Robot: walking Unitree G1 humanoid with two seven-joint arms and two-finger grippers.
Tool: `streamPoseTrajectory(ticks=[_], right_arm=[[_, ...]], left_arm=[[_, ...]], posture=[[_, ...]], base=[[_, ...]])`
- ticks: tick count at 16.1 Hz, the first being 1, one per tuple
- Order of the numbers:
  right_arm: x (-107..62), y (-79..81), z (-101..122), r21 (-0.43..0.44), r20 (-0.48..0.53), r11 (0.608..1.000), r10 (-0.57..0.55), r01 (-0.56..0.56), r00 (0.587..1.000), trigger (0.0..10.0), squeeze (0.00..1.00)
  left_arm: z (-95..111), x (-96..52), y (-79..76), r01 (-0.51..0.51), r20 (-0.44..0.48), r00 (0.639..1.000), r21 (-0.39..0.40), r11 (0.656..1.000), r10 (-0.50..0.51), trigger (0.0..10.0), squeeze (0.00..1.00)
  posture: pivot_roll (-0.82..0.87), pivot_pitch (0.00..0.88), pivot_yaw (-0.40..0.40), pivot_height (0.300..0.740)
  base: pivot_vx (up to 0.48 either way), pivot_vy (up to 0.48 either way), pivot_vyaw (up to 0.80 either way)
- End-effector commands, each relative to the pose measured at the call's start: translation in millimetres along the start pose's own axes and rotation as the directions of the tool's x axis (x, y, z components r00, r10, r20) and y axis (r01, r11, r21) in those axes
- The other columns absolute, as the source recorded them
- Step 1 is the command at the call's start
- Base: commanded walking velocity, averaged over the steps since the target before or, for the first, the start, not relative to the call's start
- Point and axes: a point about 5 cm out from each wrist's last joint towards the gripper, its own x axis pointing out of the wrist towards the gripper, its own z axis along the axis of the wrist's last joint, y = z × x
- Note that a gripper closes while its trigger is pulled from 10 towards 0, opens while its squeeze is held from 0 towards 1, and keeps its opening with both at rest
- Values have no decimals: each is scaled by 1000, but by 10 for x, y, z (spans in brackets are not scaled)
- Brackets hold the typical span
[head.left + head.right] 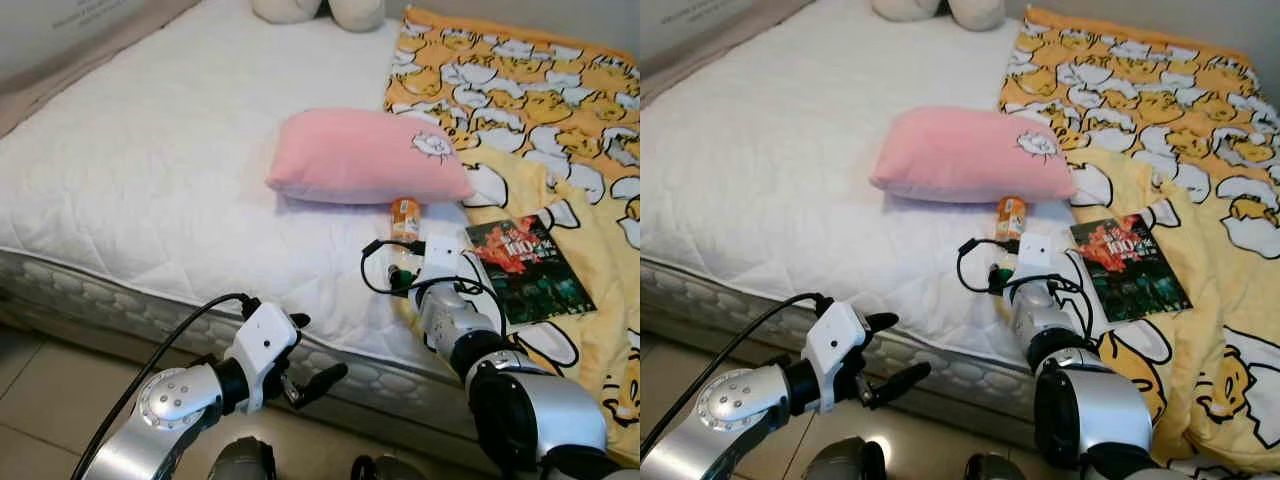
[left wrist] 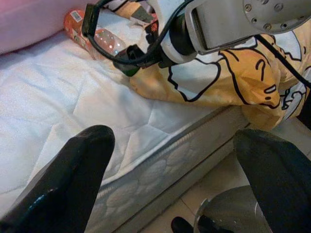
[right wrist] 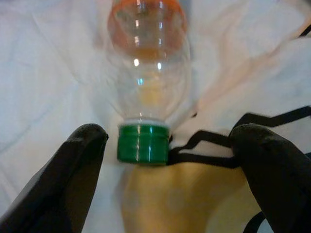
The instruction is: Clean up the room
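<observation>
A clear plastic bottle with an orange label and a green cap lies on the white mattress, just in front of a pink pillow. My right gripper reaches over the bed's edge and stands open. Its two black fingers are on either side of the cap, not touching it. The cap points toward the gripper, at the border of the yellow blanket. My left gripper hangs open and empty in front of the mattress side, above the floor.
A dark-covered book lies on the yellow cartoon blanket to the right of the bottle. Plush toys sit at the head of the bed. Tiled floor runs along the mattress's front edge.
</observation>
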Motion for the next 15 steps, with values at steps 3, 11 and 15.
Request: streamPoseTrajectory(ticks=[3,11,15], right_arm=[[-7,-28,-146,-27,-52,1000,1,-2,999,9647,0],[-3,24,23,-115,45,993,37,-32,998,0,0],[-6,56,21,-110,48,993,57,-51,997,0,0]], left_arm=[[41,-21,-23,-4,2,1000,-4,1000,4,10000,0],[63,53,-17,-4,12,1000,-8,1000,4,10000,0],[71,79,-11,2,17,1000,-5,1000,-2,10000,0]], posture=[[270,187,-52,736],[243,165,-59,736],[235,155,-59,736]], base=[[0,0,0],[0,0,0],[0,0,0]])
